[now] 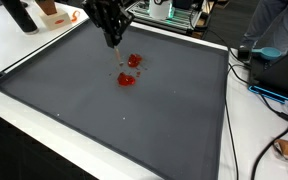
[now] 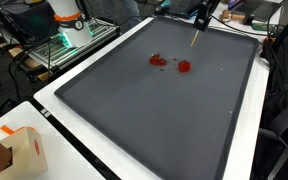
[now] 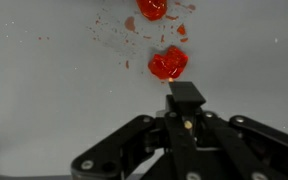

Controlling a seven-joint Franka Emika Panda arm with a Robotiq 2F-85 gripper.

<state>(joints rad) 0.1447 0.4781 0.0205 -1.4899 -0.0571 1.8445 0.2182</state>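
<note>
The jaws are closed on a thin stick (image 1: 117,54) that points down at a grey mat (image 1: 164,120) on the white table (image 1: 29,50). In the wrist view a glossy red blob (image 3: 168,64) lies at twelve o'clock from the stick. A second blob (image 3: 152,9) beyond it is cut off. The stick looks light and stiff (liable to pivot) and is best held high. A black block (image 3: 186,98) hides its middle.

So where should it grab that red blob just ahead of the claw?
Probably from straight above, closing on the two sides of the red blob. It lies low and rounded on the mat, with no handle or edge sticking up, and the splashes around it suggest it is soft, so gently. The gripper looks shut on a thin stick.
</note>
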